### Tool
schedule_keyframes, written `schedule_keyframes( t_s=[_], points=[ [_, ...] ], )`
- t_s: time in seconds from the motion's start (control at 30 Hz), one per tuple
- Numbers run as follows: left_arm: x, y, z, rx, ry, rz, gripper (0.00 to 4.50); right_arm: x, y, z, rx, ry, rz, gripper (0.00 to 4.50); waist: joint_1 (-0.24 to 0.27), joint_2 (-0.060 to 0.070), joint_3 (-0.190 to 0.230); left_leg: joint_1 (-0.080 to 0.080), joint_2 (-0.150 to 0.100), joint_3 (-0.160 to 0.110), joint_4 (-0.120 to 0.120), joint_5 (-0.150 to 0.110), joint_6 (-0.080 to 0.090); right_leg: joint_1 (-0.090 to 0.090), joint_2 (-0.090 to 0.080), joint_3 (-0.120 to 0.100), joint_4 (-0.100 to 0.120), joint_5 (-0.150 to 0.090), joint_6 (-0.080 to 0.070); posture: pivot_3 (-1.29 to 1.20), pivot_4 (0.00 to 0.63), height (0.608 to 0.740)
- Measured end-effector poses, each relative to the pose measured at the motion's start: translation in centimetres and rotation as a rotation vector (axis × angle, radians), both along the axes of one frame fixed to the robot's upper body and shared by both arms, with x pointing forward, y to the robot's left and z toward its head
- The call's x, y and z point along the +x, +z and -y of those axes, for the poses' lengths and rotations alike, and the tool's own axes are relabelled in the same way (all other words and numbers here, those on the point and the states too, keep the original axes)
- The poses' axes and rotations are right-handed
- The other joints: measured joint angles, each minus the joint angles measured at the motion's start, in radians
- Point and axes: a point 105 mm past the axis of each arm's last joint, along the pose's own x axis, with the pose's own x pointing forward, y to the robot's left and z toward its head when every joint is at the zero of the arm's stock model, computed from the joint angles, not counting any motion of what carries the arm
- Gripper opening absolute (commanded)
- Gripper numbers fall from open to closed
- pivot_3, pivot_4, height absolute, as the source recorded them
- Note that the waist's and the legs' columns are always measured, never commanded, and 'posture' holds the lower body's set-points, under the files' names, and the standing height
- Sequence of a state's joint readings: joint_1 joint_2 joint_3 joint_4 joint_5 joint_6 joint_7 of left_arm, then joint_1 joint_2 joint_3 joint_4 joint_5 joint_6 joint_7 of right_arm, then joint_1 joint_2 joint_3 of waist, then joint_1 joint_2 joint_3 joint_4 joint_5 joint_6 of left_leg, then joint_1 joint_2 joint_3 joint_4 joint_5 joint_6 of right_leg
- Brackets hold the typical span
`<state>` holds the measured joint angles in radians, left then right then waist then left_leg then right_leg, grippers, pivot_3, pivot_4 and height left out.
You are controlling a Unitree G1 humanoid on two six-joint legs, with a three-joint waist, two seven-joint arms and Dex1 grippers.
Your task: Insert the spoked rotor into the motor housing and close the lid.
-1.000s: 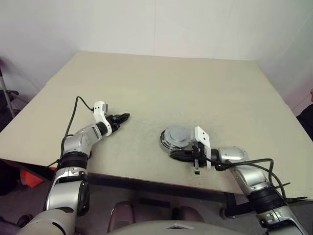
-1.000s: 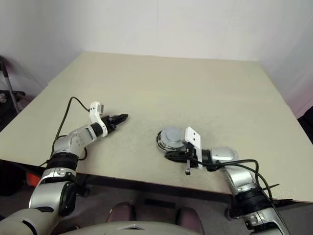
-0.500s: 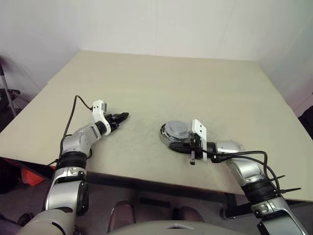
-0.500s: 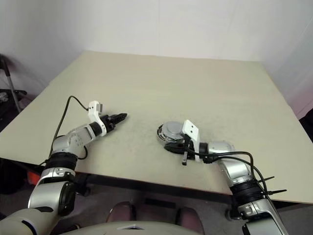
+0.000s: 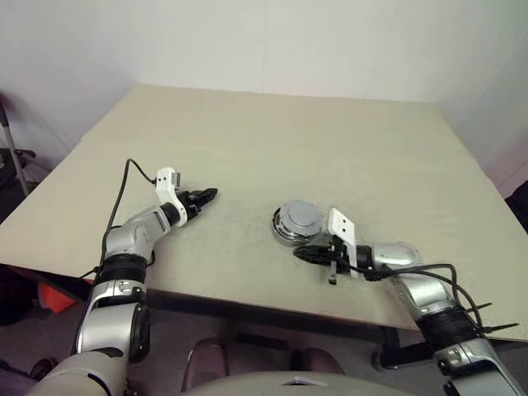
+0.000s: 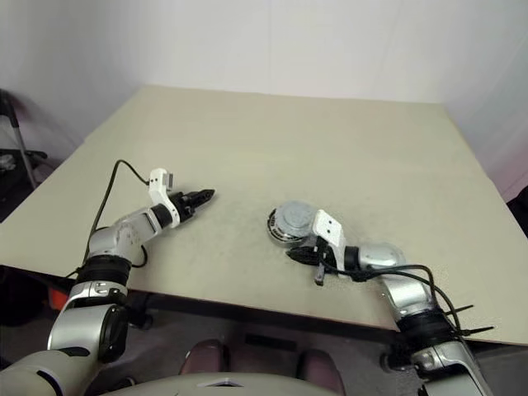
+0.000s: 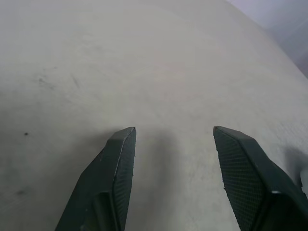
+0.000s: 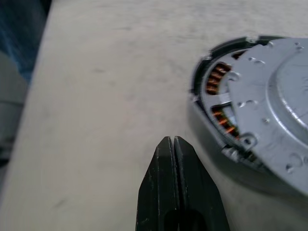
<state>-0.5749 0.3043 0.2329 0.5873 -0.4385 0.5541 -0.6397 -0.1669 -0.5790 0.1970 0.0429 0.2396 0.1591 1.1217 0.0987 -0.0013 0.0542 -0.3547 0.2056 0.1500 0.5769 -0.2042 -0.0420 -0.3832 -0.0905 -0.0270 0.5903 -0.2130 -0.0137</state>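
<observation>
The motor housing [image 8: 196, 96] lies on the table right of centre, a dark-rimmed round cup with copper coils showing at its edge. The lid [image 8: 269, 96], a dull grey disc with cut-outs, lies on top of it and covers the inside. The spoked rotor is hidden. My right gripper [image 5: 299, 252] is shut and empty, just off the housing's near rim and apart from it; its fingers [image 8: 172, 183] are pressed together. My left gripper [image 5: 210, 195] hovers low over bare table well to the left. It is open, with nothing between its fingers [image 7: 120, 159].
The beige table [image 5: 272, 140] stretches far back and to both sides. Its front edge [image 5: 247, 299] runs just below both grippers. A black cable [image 5: 124, 186] loops up from my left wrist.
My right wrist has rolled a little beside the housing. The left arm has kept still; the housing and lid have shifted a little toward the back of the table. The head view has shifted slightly.
</observation>
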Motion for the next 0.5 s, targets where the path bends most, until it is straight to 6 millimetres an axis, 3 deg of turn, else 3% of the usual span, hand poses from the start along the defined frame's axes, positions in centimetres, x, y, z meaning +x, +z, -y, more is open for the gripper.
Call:
schedule_keyframes(
  t_s=[0.17, 0.3, 0.4, 0.5],
  points=[
    [0.0, 0.0, 0.1, -0.001, -0.002, 0.001, 2.72, 0.6, 4.2, -0.1, 0.072, -0.012, 0.1, 0.03, -0.003, 0.0, 0.0, 0.0, 0.0, 0.0, 0.0, 0.0, 0.0, -0.001, 0.001, 0.0, 0.001, 0.0, 0.0, 0.0, 0.0, 0.74],
    [0.0, -0.1, 0.4, -0.009, -0.007, -0.001, 2.72, 3.7, 6.4, 0.0, 0.119, -0.136, 0.221, 0.03, -0.004, 0.0, 0.0, 0.001, 0.0, 0.0, 0.0, 0.001, -0.001, -0.001, 0.001, 0.001, 0.002, 0.0, 0.0, 0.0, 0.0, 0.74],
    [0.1, -0.1, 0.7, -0.015, -0.012, -0.004, 2.72, 6.4, 4.8, 1.6, 0.04, -0.264, 0.215, 0.98, 0.0, 0.0, 0.0, 0.0, -0.001, 0.0, 0.0, 0.002, -0.004, -0.001, 0.0, 0.0, 0.002, 0.0, 0.0, 0.0, 0.0, 0.74],
    [0.0, -0.2, 0.6, -0.013, -0.008, -0.005, 2.72, 7.1, 3.3, 2.5, 0.013, -0.314, 0.179, 1.99, -0.001, 0.0, 0.0, -0.006, -0.002, 0.0, 0.0, 0.003, -0.004, -0.006, 0.001, 0.0, 0.001, 0.0, 0.0, 0.0, 0.0, 0.74]
  ],
)
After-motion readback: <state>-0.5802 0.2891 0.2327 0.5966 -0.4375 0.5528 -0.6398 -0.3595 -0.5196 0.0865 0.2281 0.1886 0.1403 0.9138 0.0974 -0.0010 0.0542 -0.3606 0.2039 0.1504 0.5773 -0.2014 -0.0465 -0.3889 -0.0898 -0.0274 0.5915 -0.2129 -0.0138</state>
